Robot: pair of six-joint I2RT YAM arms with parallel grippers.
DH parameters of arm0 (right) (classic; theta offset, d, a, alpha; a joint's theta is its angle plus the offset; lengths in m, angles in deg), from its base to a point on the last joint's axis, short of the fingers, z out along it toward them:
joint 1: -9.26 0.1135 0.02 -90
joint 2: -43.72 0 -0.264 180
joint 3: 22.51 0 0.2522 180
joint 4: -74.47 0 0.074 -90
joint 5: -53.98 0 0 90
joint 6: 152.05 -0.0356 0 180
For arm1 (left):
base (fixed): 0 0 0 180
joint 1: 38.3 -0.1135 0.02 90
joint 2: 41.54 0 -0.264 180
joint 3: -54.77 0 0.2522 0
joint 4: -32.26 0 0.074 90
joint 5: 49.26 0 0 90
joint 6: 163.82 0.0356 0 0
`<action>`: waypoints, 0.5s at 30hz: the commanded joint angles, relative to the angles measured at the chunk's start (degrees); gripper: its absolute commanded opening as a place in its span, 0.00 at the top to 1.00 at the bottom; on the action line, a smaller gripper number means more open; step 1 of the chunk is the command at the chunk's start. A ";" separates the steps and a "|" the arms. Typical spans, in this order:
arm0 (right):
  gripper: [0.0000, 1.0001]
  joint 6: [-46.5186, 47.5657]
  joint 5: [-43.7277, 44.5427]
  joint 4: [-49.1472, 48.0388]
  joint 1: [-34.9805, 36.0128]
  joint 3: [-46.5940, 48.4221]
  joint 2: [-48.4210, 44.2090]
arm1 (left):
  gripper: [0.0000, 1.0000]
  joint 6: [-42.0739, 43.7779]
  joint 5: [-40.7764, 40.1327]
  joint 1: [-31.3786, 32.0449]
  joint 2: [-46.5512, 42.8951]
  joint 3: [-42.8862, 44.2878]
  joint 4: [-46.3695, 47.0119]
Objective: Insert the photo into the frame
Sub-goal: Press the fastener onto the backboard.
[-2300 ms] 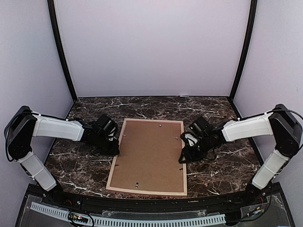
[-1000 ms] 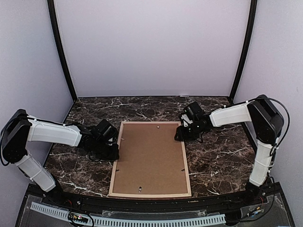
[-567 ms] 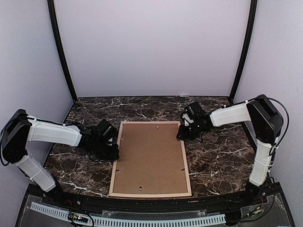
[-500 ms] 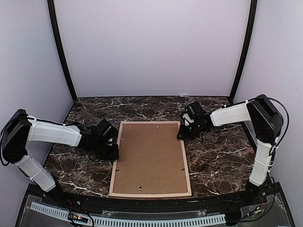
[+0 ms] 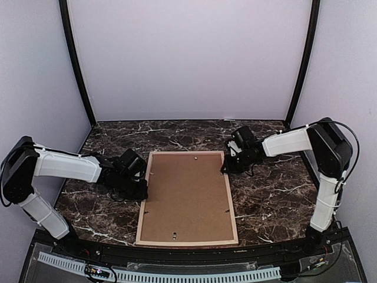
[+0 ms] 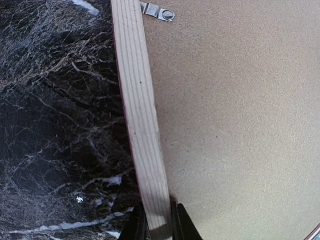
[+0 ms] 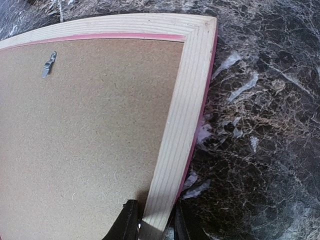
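Observation:
The frame (image 5: 143, 213) lies face down in the middle of the table, pale wood back up, a pink-red edge showing. A brown backing panel (image 5: 187, 197) fills it. The photo is not in view. My left gripper (image 5: 143, 187) grips the frame's left rail; in the left wrist view the gripper (image 6: 159, 227) has a finger pressed on each side of the rail (image 6: 140, 110). My right gripper (image 5: 225, 168) is at the right rail just below the far right corner; in the right wrist view the gripper (image 7: 152, 225) closes round the rail (image 7: 185, 110).
Small metal clips (image 6: 159, 11) (image 7: 48, 65) sit along the panel's edges. The dark marble table (image 5: 271, 194) is ringed by lilac walls with black corner posts (image 5: 75, 65). A black rail with a white toothed strip (image 5: 177, 274) runs along the near edge.
My right gripper moved from the middle of the frame's right rail up to its far right corner. The frame turned slightly. My left gripper stayed on the left rail.

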 commanded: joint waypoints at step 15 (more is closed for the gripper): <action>0.69 16.13 -6.02 12.26 0.12 2.72 7.40 | 0.85 2.81 4.62 2.11 0.84 0.53 -0.68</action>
